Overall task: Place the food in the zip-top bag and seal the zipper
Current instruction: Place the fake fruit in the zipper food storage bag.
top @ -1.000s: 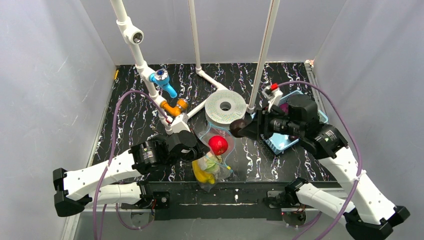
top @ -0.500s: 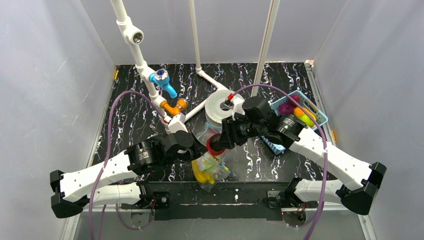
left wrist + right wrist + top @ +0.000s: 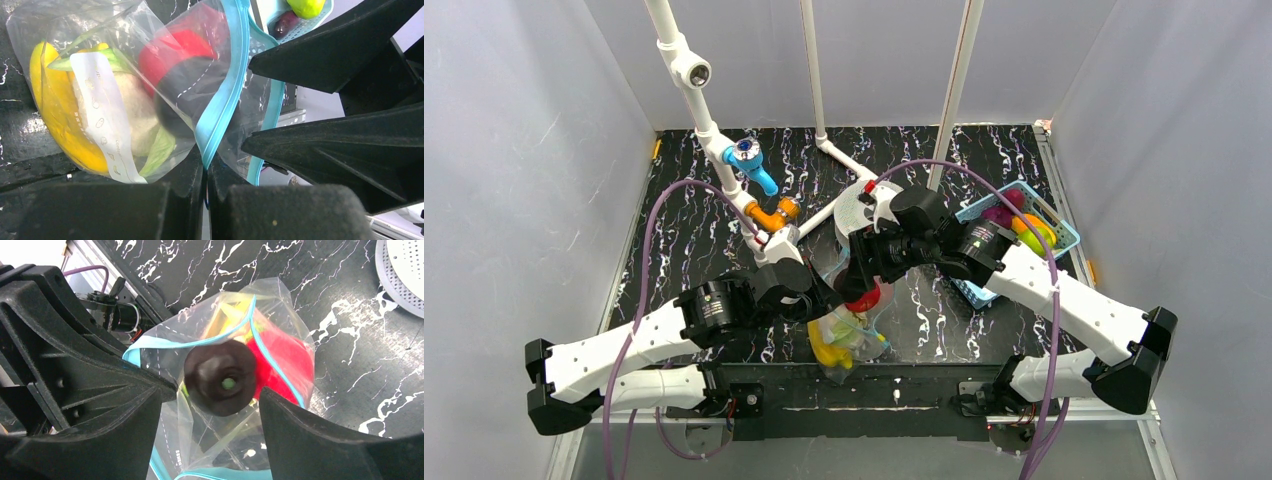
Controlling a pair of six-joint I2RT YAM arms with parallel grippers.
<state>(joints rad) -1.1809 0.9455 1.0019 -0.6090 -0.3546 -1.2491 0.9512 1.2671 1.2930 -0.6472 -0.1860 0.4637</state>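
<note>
Near the bases the zip-top bag [image 3: 849, 335] lies lengthwise from 6 to 12 o'clock, the left gripper [image 3: 206, 165] is clamped on its zipper [image 3: 222, 95] at the mouth's 9 o'clock lip, and just beyond it the right gripper [image 3: 216, 390] stands with jaws apart around a dark purple fruit [image 3: 220, 370] in the opening, with open room toward 3 o'clock.
</note>
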